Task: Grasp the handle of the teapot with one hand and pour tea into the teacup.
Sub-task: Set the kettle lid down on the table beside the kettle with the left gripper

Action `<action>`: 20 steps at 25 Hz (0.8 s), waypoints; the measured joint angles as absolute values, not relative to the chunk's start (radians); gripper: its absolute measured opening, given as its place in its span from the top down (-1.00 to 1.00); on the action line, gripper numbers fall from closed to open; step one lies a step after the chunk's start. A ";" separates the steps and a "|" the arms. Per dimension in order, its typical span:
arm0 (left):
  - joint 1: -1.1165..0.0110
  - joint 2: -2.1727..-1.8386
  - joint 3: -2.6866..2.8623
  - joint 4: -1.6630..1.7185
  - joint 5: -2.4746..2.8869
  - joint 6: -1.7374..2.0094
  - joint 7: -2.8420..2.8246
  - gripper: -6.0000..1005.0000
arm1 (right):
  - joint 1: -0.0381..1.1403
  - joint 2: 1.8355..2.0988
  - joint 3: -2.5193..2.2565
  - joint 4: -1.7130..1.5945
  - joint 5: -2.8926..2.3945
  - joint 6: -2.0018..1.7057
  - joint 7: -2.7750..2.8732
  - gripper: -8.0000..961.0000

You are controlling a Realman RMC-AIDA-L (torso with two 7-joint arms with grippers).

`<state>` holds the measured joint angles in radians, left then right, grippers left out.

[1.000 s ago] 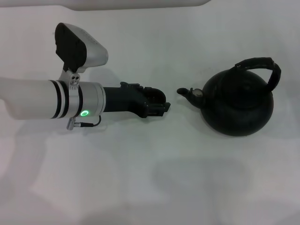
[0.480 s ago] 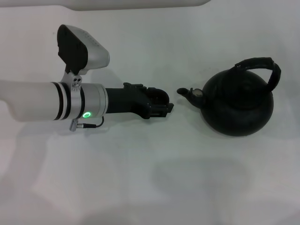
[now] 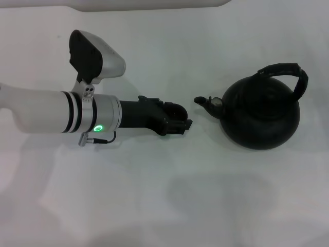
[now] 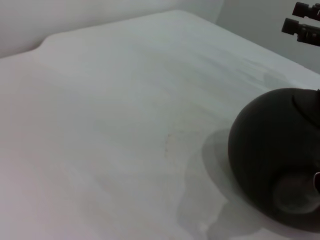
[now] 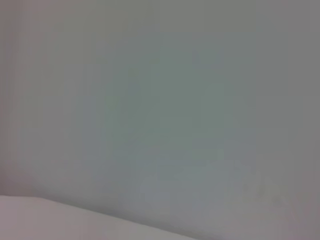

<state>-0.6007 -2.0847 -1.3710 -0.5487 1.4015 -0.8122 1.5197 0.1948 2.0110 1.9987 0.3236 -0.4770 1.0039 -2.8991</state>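
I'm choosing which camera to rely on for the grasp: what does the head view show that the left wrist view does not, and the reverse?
Only the head view shows the left gripper reaching toward the spout, with a gap between them, and the handle arching over the teapot. Only the left wrist view shows the table's far corner and, up close, the left gripper's two dark fingertips. Both show the teapot's round black body on the white table. Neither shows the teacup or the right gripper.
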 joint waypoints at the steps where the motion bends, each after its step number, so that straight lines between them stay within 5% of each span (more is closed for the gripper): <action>1: -0.601 -2.085 -1.368 -0.548 1.401 -0.810 1.516 -0.43 | 0.195 2.011 1.999 0.324 -0.477 1.004 -2.899 -0.65; 20: -0.601 -2.084 -1.364 -0.548 1.401 -0.795 1.501 -0.43 | 0.198 2.011 1.999 0.324 -0.477 0.999 -2.899 -0.65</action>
<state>-0.6013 -2.0842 -1.3637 -0.5477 1.4013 -0.7953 1.5008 0.1979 2.0110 1.9987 0.3236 -0.4770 0.9989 -2.8991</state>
